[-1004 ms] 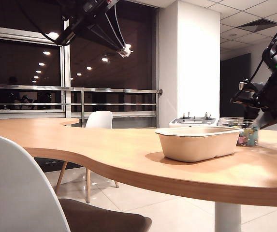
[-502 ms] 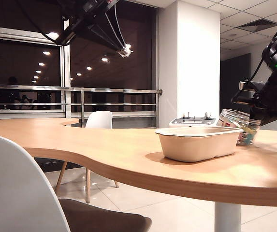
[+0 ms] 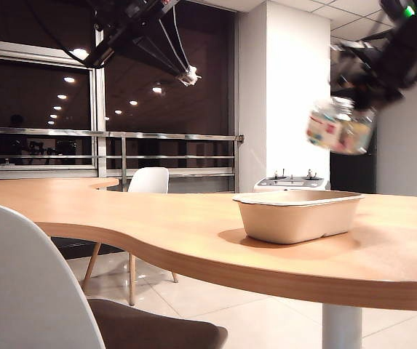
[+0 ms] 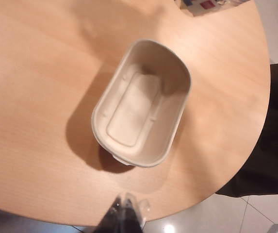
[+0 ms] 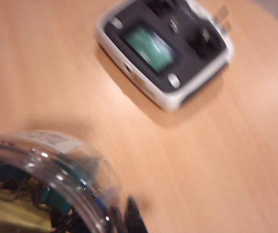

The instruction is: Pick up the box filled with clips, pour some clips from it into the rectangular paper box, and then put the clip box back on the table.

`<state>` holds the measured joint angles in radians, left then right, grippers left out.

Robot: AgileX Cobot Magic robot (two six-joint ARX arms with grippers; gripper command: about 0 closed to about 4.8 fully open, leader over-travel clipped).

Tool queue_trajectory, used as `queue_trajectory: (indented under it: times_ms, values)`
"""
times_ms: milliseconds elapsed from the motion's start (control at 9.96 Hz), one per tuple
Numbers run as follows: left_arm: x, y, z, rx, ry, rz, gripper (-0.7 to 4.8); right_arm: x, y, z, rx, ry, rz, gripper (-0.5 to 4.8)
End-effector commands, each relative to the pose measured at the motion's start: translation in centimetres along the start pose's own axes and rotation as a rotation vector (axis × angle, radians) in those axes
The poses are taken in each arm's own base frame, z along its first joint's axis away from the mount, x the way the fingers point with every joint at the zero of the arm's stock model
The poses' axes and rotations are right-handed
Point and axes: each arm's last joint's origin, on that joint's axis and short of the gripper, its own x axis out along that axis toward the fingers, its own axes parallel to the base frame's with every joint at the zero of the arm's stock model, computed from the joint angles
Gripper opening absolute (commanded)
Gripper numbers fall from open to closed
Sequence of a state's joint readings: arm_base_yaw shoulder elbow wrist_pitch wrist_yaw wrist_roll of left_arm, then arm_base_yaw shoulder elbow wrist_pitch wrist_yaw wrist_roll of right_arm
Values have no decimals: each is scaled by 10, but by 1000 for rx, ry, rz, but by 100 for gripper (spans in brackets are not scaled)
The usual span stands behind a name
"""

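So far only the pick-up was done. The right claw (image 3: 364,102) was clamped on the box filled with clips (image 3: 339,126) and held it high in the air, above and slightly to the far right of the rectangular paper box (image 3: 298,215) in the exterior view, well clear of the bench (image 3: 193,233). The jar appeared tipped a little, its red-and-white label turned toward the camera, though motion blur made the exact tilt hard to read. In the right wrist view the clear wall of the jar filled one corner, with teal among the clips (image 5: 56,196) showing through it, and a white-grey device (image 5: 165,51) with knobs lay on the wood beyond.

The paper box looked empty: the left wrist view showed its bare moulded floor with no clips in it. Pouring had therefore not begun, by my reading. The left claw (image 4: 124,213) hung high over the bench with its tips pressed together and nothing between them, taking no part.

Still to do: bring the jar over the tub, tilt it until some clips fall in, right it, and set it back on the bench.
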<state>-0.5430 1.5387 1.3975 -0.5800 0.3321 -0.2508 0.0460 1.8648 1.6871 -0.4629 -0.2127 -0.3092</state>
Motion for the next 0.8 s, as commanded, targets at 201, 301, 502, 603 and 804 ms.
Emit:
queue_trajectory:
  times_ms: [201,301,502,603,804]
  values:
    - [-2,-1,2,14,-19,-7,-6,-9,41,19,-250,-20,11,-2]
    - [-2,-1,2,15,-19,-6,-6,-7,50,16,-312,35,-14,-3]
    - [-2,-1,2,14,-16,-5,-6,-15,83,-43,-431,-287,-236,-3]
    - [-2,-1,2,13,-14,-5,-6,-11,93,-59,-478,-322,-274,-3]
    - [-2,-1,1,12,-11,-4,-6,-10,117,-87,-673,-436,-460,-3]
